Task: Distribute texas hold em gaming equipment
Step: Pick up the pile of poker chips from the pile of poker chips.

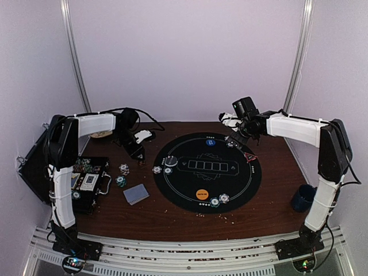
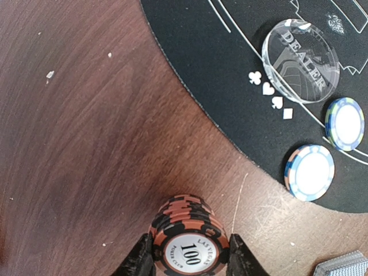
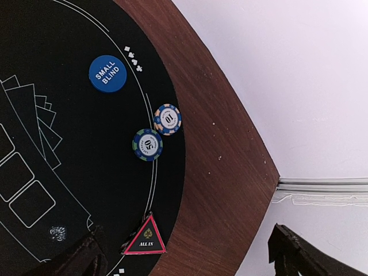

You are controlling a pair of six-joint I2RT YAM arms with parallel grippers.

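Observation:
My left gripper (image 2: 188,259) is shut on a stack of orange-and-black "100" chips (image 2: 187,227) over the wood table, just left of the black round mat (image 1: 190,184). In the top view this gripper (image 1: 135,151) is at the mat's far left. A clear dealer disc (image 2: 300,60) and two blue-and-white chips (image 2: 310,172) lie on the mat's edge nearby. My right gripper (image 3: 190,259) is open and empty above the mat's far right edge, near a blue small-blind disc (image 3: 107,73), a "10" chip (image 3: 167,119), a "50" chip (image 3: 148,144) and a red-edged all-in triangle (image 3: 146,240).
An orange disc (image 1: 202,194) and two chips (image 1: 219,200) lie at the mat's near edge. Two chip stacks (image 1: 122,175) and a grey-blue card deck (image 1: 136,194) lie on the wood left of the mat. The black chip case (image 1: 86,181) stands far left, a dark blue mug (image 1: 302,198) near right.

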